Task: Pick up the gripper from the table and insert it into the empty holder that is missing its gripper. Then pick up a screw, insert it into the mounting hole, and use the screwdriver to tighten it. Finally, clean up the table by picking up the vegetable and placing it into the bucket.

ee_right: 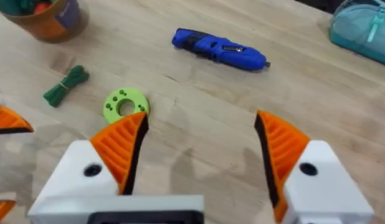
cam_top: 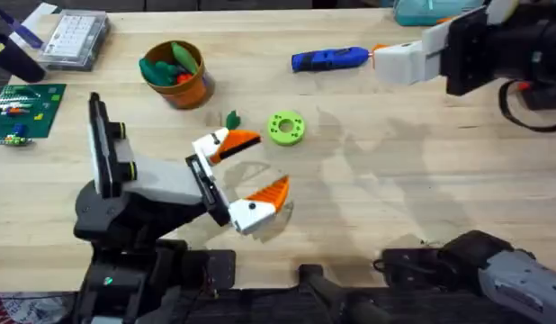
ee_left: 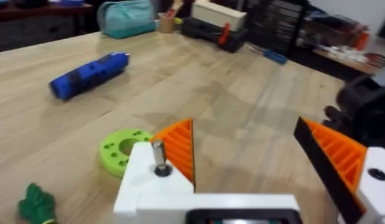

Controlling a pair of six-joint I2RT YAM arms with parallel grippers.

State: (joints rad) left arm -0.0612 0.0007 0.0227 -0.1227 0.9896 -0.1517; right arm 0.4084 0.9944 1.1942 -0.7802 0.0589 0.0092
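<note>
The blue screwdriver (cam_top: 330, 59) (ee_left: 90, 73) (ee_right: 220, 48) lies at the back of the table. A small dark green vegetable (cam_top: 232, 119) (ee_left: 37, 204) (ee_right: 66, 85) lies between the orange bucket (cam_top: 174, 74) (ee_right: 46, 15) and a lime-green disc (cam_top: 286, 127). My left gripper (cam_top: 254, 166) (ee_left: 248, 155) hangs open just in front of the vegetable and holds nothing. Raised high at the back right, near the screwdriver's tip, my right gripper (cam_top: 395, 61) (ee_right: 202, 143) is open and holds nothing. The orange gripper finger sits in its holder on my left gripper, with the screw standing in the mounting hole.
A clear parts box (cam_top: 76, 38) and a green circuit board (cam_top: 24, 110) sit at the far left. At the back edge lies a teal pouch (cam_top: 426, 9) (ee_left: 127, 17). Bare wood stretches across the middle and right of the table (cam_top: 395, 189).
</note>
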